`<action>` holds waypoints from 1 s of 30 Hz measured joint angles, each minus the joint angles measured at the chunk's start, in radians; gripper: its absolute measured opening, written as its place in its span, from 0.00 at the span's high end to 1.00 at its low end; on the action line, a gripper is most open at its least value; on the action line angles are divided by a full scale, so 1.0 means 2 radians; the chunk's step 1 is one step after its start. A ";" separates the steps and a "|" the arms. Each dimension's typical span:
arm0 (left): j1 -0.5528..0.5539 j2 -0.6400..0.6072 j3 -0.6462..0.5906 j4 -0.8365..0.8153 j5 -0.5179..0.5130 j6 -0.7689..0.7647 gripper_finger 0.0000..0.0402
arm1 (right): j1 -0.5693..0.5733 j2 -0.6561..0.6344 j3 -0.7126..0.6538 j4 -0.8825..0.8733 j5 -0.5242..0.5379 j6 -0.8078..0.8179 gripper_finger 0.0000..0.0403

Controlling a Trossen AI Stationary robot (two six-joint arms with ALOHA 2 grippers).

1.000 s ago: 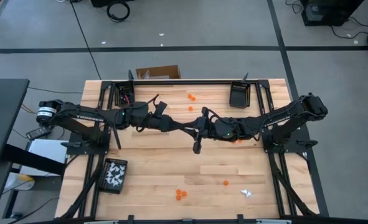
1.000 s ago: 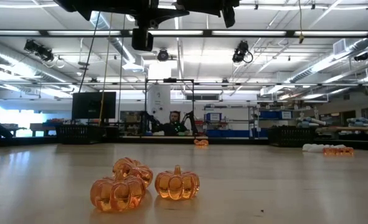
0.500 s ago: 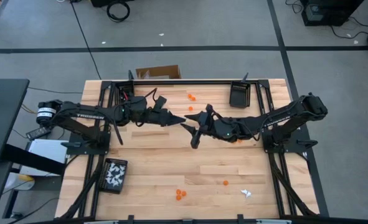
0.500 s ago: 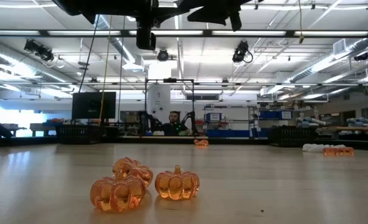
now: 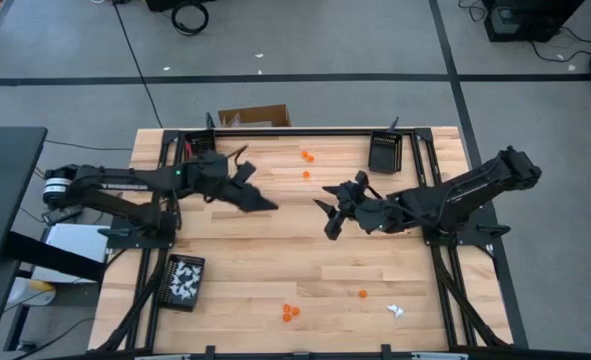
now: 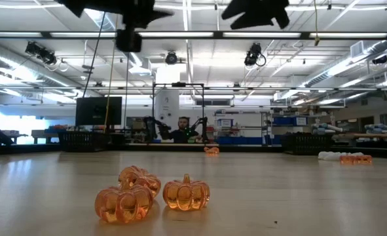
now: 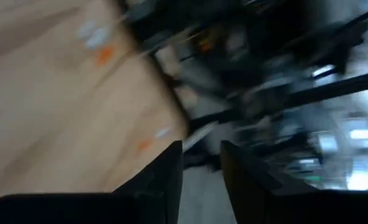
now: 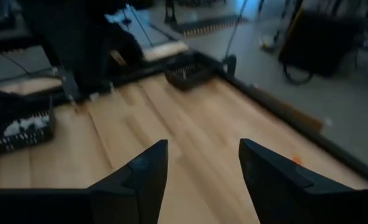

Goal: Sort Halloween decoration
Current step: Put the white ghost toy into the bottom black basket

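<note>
The Halloween decoration lay scattered in small groups over the wooden desk (image 5: 275,250): three orange pumpkins (image 6: 152,195) sat clustered together near the front edge, two touching and the third just beside them, with a single orange piece (image 5: 362,294) off to their right and a white trinket (image 5: 395,311) near it toward the front right corner. Three more orange pieces (image 5: 306,157) rested near the back edge, well apart from the front cluster. A black tray (image 5: 184,283) at the front left held a heap of white trinkets, and a second black tray (image 5: 384,153) stood at the back right. Neither arm touched any of these. The left arm stretched from its base at the left edge toward the middle of the desk, raised above the wood, its left pincer (image 5: 262,203) pointing right and toward the front; in its wrist view the two dark fingers (image 7: 162,180) stood with a narrow gap between them and nothing showed in it. The right arm reached in from the right edge, bent at the elbow, its right pincer (image 5: 328,217) hanging over the centre of the desk and facing the left one, near it but apart. Its fingers (image 8: 143,177) stood plainly wide apart with only bare wood visible between them. A cardboard box (image 5: 254,117) sat on the floor just behind the desk. In the low view a person (image 6: 182,130) sat far back in the room.
</note>
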 joint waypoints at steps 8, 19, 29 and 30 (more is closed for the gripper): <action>-0.073 -0.044 -0.001 -0.301 -0.124 0.033 0.71 | 0.003 -0.002 0.000 -0.195 -0.040 0.212 0.49; -0.084 0.007 -0.001 -0.105 -0.254 0.153 0.66 | -0.027 -0.064 -0.003 -0.300 -0.071 0.323 0.50; -0.015 0.035 -0.001 -0.083 -0.236 0.128 0.47 | -0.048 -0.163 -0.003 -0.366 -0.075 0.285 0.50; -0.012 0.039 -0.001 -0.075 -0.236 0.129 0.46 | -0.053 -0.165 -0.003 -0.375 -0.084 0.285 0.50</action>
